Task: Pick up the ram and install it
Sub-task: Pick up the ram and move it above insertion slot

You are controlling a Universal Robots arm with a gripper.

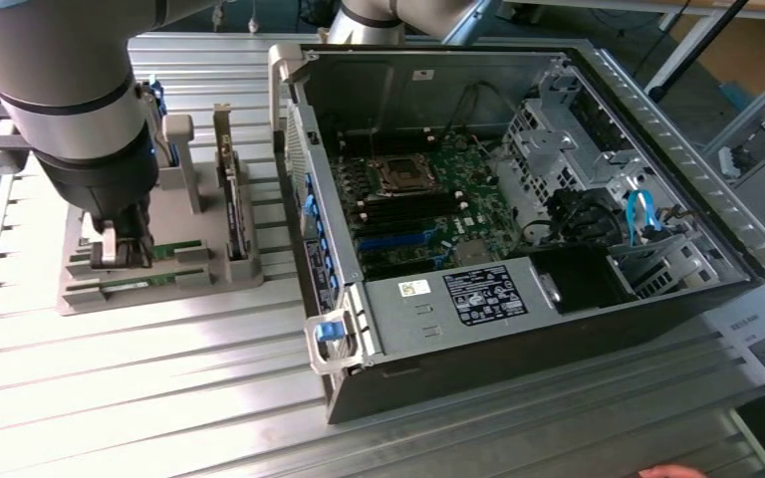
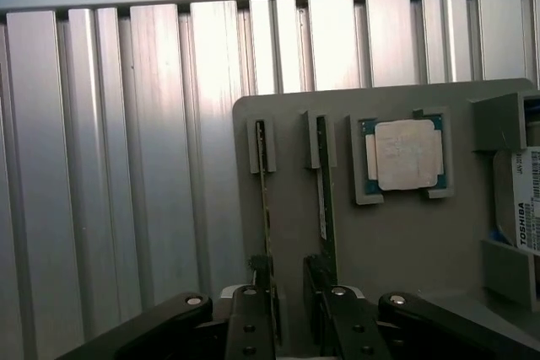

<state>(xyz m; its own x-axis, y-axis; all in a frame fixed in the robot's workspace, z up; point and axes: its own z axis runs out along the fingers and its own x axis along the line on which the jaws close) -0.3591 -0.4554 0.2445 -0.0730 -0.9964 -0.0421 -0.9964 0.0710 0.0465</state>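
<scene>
The fingers (image 2: 339,330) hide one end of the ram (image 2: 322,200).

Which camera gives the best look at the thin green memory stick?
The wrist view: the ram stands edge-on in its grey holder, close up. In the exterior view the arm covers part of it.

Uneven light falls overall. Glare streaks the ribbed table (image 2: 160,166) beyond the pincer (image 2: 291,297). Inside the open case (image 1: 396,75) it is dim.

Both views downward, sharing holder (image 2: 396,242)
</scene>
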